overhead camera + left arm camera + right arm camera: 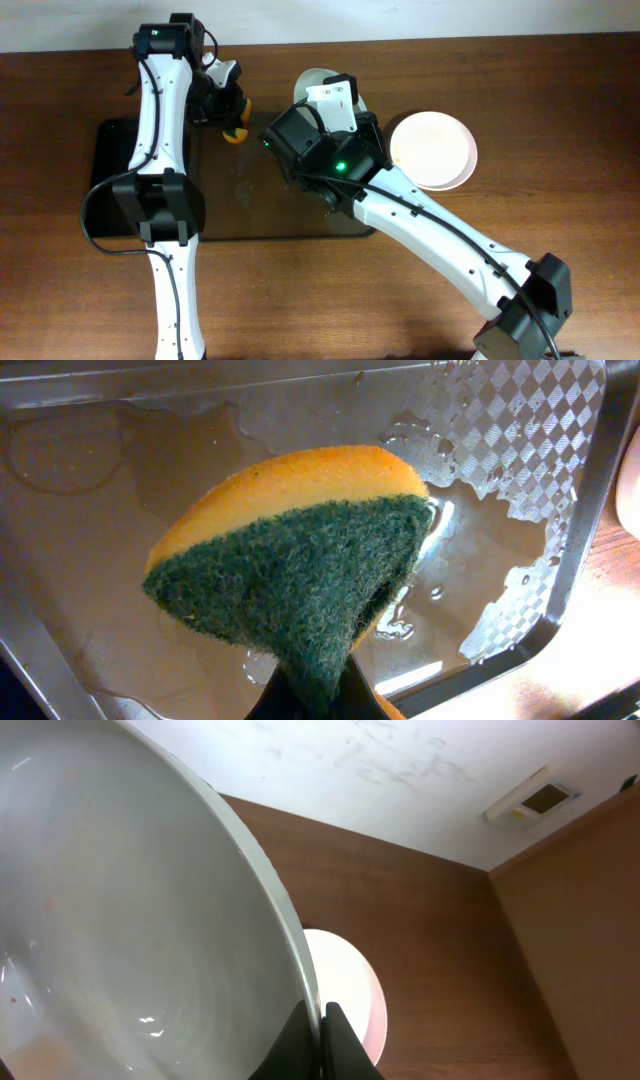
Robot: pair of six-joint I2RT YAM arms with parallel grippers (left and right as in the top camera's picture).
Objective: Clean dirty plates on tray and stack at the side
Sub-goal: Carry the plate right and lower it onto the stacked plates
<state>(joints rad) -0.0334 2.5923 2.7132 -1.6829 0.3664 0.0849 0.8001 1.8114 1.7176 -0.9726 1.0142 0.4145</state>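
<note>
My left gripper (pixel 320 695) is shut on a yellow sponge with a green scouring side (pixel 300 570); in the overhead view the sponge (pixel 236 133) hangs over the tray's far edge. My right gripper (pixel 322 1038) is shut on the rim of a grey-white plate (pixel 120 930), held tilted above the tray's right end, with faint reddish specks on its inner face. In the overhead view only a bit of this plate (pixel 312 78) shows behind the right wrist. A white plate (pixel 433 149) lies on the table right of the tray and also shows in the right wrist view (pixel 345 985).
The metal tray (pixel 240 205) is wet, with water pooled on its floor (pixel 100 510) and a raised rim (pixel 590 490). The left arm's links stand over the tray's left end. The wall runs along the table's far edge.
</note>
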